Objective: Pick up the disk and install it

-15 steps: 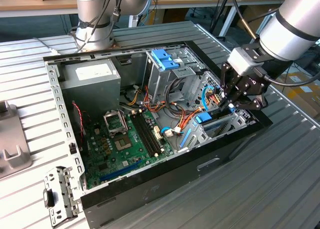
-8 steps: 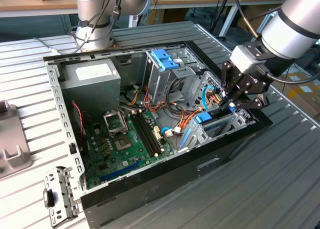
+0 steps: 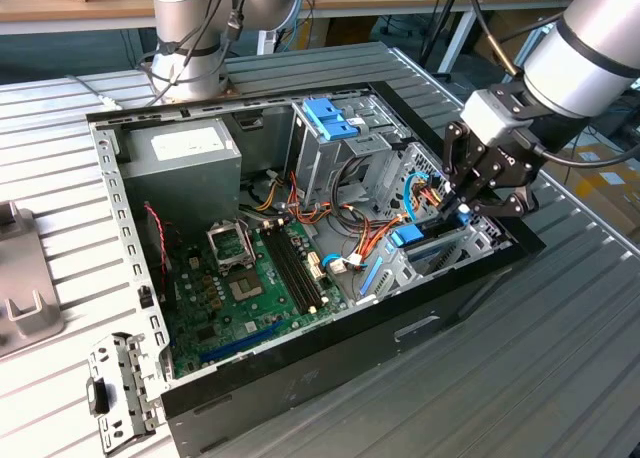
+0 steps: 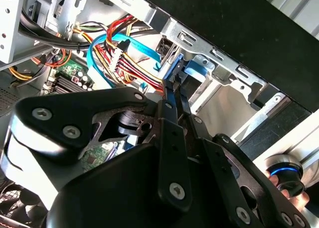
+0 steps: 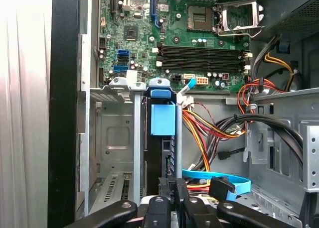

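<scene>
Obs., open tower case [image 3: 300, 378] lying on its side on the slatted table [image 3: 560, 378].

Largest first: one case, one grey power-supply box [image 3: 180, 163] far across the case from the gripper, one motherboard [image 3: 250, 278] between the two, one upper drive cage topped by a blue bracket [image 3: 330, 118] beyond the gripper. One loose metal bracket [image 3: 120, 388] lies outside the case, well apart from the arm.

The gripper [image 3: 458, 206] is down at the lower drive bay against the case wall. In both wrist views its fingers are drawn together on a thin dark edge; in the first wrist view that edge lines up with the disk [image 5: 158, 153], which stands edge-on in the bay slot directly ahead of the fingertips, its blue carrier tab [image 5: 163, 119] and blue end clip showing. I judge the jaws clamped on the disk's near end, with the disk partly or mostly seated. One disk counted; how far in it sits I cannot tell.

Risks, as judgement:
- Cable bundle [image 5: 209, 128] (red, yellow, black) and one flat blue data cable [image 5: 214, 180] run just beside the gripper. A sideways drift could snag them.
- Disk tilted in the slot rails would bind. Pushing on then could flex the carrier or slip the grip.
- Fingers sit near the bay's sheet-metal wall [image 5: 137, 138]; contact there would throw off alignment.
</scene>
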Action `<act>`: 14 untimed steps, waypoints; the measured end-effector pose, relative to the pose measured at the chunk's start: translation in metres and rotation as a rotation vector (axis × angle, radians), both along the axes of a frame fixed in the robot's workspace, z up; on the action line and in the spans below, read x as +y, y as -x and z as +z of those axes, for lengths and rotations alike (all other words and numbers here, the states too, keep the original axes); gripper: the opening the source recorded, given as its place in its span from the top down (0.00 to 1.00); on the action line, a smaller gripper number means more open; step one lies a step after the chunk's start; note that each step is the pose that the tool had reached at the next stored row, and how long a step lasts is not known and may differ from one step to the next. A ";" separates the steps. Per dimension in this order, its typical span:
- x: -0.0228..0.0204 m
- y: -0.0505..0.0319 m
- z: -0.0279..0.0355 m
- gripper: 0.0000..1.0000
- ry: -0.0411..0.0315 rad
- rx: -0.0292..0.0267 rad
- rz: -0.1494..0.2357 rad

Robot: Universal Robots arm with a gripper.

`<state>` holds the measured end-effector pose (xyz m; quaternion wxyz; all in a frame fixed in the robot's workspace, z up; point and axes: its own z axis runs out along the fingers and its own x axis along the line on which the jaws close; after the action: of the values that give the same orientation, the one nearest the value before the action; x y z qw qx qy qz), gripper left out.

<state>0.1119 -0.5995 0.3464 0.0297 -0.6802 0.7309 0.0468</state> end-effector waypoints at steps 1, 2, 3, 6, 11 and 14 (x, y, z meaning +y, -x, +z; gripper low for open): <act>0.0000 0.0001 -0.0003 0.83 -0.0011 0.0000 0.000; 0.0000 0.0003 -0.0004 0.83 -0.0019 0.0000 0.000; 0.0000 0.0006 -0.0008 0.83 -0.0035 0.0000 0.000; 0.0000 0.0010 -0.0015 0.83 -0.0061 0.0000 0.000; -0.0014 0.0011 -0.0025 0.83 -0.0071 0.0000 0.000; -0.0015 0.0011 -0.0019 0.83 -0.0077 0.0000 0.000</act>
<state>0.1109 -0.6010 0.3446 0.0323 -0.6803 0.7306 0.0496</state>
